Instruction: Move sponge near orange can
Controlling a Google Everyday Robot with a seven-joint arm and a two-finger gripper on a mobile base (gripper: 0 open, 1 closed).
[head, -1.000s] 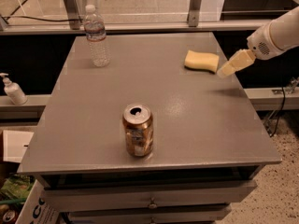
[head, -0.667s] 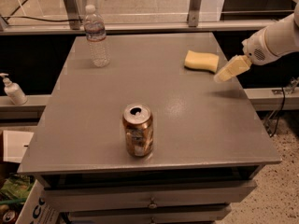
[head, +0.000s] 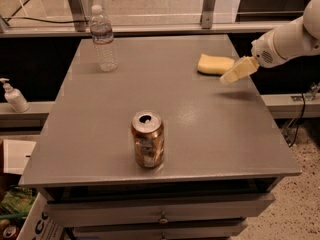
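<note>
Gripper (head: pixel 231 76) beside wavy, seemingly foam sponge (head: pixel 214 64)

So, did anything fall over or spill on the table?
Nothing stands out. The orange can and water bottle stand upright, the sponge lies flat at the far right, and the gripper hovers just beside it.

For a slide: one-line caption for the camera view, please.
Gripper hovers beside the sponge at the far right of the table; the orange can stands upright near the front edge.

Pale yellow foam sponge (head: pixel 215 64), coppery orange-brown metal can (head: pixel 148 140), silver top, pale yellow tool (head: pixel 226 78) near grey surface's (head: pixel 200 129) right edge.
</note>
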